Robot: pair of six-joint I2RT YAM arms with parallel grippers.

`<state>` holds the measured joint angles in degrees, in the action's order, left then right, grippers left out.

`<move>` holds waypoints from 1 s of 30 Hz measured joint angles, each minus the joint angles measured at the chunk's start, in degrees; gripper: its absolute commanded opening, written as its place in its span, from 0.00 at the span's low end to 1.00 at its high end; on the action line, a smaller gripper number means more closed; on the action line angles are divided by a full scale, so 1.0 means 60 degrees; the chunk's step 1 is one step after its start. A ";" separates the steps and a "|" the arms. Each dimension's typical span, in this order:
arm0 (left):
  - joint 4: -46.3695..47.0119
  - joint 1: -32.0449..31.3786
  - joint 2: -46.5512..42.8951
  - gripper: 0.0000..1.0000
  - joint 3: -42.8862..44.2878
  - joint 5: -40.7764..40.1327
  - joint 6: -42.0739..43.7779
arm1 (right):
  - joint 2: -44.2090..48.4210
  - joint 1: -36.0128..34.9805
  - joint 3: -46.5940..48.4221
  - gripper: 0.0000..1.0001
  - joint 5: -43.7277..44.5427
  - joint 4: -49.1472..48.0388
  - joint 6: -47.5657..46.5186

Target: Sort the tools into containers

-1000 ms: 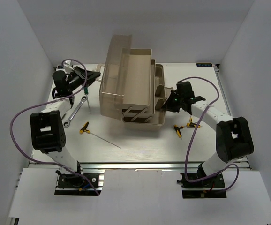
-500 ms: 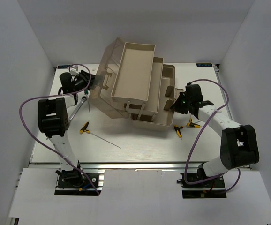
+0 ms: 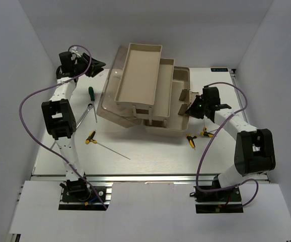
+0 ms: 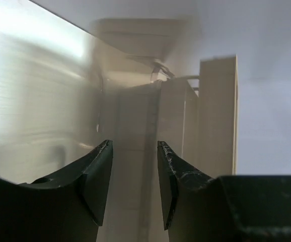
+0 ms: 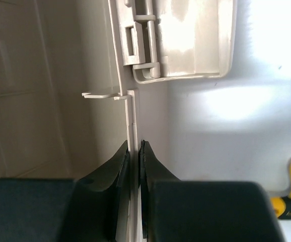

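At 3 o'clock on the toolbox [image 3: 163, 132], right gripper [image 5: 134, 143] was pinched on its thin side wall; left gripper [image 4: 134, 146] hung spread, empty, off 10 o'clock. It looked light, stiff, slick plastic, prone to skid. Loose hex key [image 3: 91, 137] at its 8 o'clock: light, thin shaft, best taken by the T-handle.

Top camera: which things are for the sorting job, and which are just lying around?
For the job: toolbox, green-handled screwdriver, wrench, T-handle hex keys.
Just there: purple cables, metal rail.
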<state>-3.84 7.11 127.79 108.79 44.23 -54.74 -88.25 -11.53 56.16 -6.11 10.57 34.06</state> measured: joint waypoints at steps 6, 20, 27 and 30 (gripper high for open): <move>-0.1865 0.0117 -0.0233 0.51 0.0149 -0.0739 0.1300 | -0.0382 0.0408 0.0266 0.00 -0.0244 -0.0226 0.0000; -0.2659 0.0149 -0.4014 0.62 -0.5810 -0.2229 0.2379 | -0.0539 0.0805 0.0270 0.09 -0.0667 -0.0437 0.0029; -0.2914 0.0153 -0.8134 0.78 -0.7337 -0.3756 0.2769 | -0.1093 0.0911 0.0557 0.59 -0.2033 -0.0517 -0.0543; -0.3078 0.0153 -0.9745 0.90 -0.8415 -0.4204 0.2616 | -0.1067 0.0911 0.0605 0.73 -0.2648 -0.0357 -0.1286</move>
<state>-22.31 8.03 69.32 58.30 19.00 -39.05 -94.65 -6.07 59.79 -22.00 8.43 26.35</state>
